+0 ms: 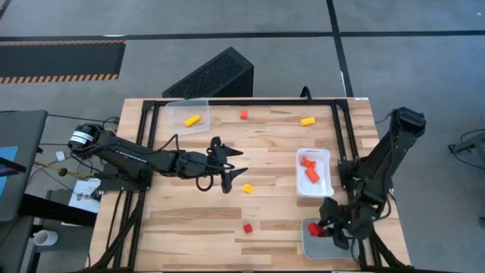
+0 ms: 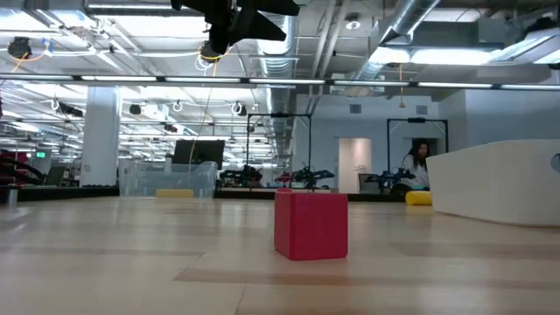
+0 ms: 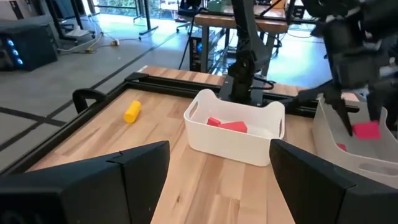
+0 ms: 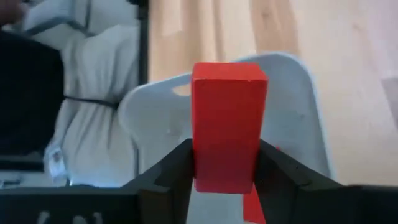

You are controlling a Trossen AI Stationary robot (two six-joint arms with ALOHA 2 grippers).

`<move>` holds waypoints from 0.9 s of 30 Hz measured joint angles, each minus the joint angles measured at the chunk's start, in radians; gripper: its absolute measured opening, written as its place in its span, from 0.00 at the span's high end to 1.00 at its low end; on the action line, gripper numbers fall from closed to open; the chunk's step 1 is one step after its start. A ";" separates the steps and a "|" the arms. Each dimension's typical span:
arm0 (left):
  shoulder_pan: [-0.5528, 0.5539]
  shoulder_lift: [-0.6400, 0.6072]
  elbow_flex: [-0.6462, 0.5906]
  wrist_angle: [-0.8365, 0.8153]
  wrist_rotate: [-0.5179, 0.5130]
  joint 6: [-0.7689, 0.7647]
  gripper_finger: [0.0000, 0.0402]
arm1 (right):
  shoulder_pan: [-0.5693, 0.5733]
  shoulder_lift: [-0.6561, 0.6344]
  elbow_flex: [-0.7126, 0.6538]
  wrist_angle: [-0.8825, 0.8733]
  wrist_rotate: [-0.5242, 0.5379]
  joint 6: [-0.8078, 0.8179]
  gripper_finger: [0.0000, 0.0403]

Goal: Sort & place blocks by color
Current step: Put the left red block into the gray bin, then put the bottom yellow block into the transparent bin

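One red block (image 4: 227, 124) sits between the right claw's (image 1: 321, 225) fingers above the corner tray (image 1: 309, 244); the left claw (image 1: 233, 168) gapes empty mid-desk.

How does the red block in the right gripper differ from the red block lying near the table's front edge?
The held red bar is elongated and sits between the right gripper fingers above a tray. The loose red cube is compact and rests on bare table, untouched. Both are solid red.

Bright, even overhead light from ceiling strips (image 2: 175, 80) washes the bench (image 1: 265, 220); shadows stay soft, and the right wrist view is blurred in the background.
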 joint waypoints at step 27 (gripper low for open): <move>0.038 0.000 0.000 -0.026 -0.074 -0.013 0.34 | -0.236 -0.305 -0.001 0.003 0.270 -0.477 0.30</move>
